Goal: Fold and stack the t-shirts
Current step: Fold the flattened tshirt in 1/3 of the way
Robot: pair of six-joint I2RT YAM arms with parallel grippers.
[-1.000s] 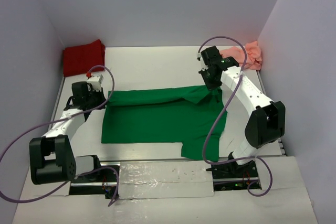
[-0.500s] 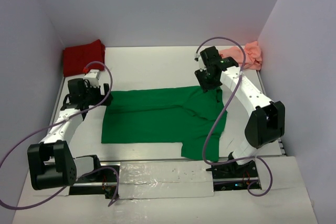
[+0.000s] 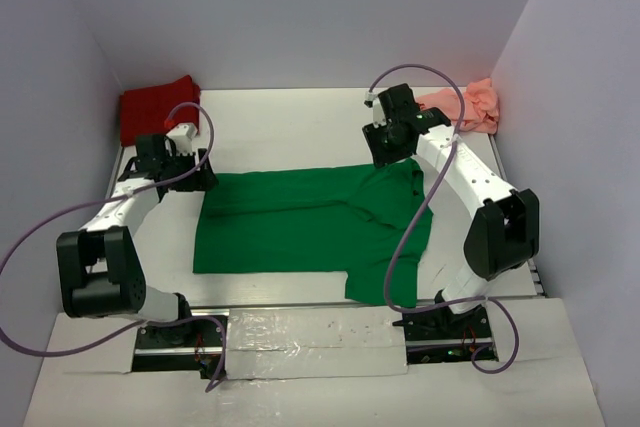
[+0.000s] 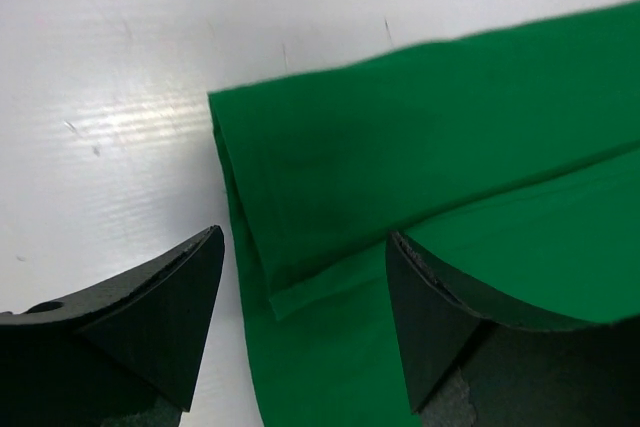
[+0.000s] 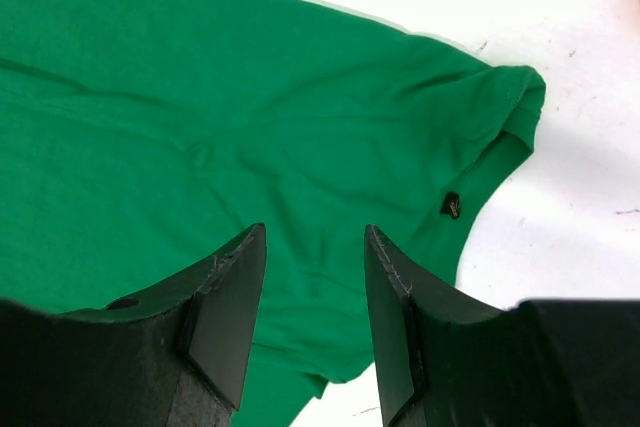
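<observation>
The bright green t-shirt point(image 3: 310, 222) lies spread on the table's middle, its far edge folded over toward the front. My left gripper point(image 3: 200, 175) is open and empty above the shirt's far left corner point(image 4: 330, 157). My right gripper point(image 3: 385, 152) is open and empty above the shirt's far right part near the collar point(image 5: 500, 127). The dark red t-shirt point(image 3: 158, 105) lies folded in the far left corner. The salmon pink t-shirt point(image 3: 470, 105) lies bunched in the far right corner.
Lilac walls enclose the table on the left, back and right. The arm bases point(image 3: 300, 332) sit on a metal rail at the near edge. Purple cables point(image 3: 410, 237) loop off both arms.
Both grippers have let go of the green shirt's far edge and moved back away from it. The folded edge now lies flat on the shirt.
</observation>
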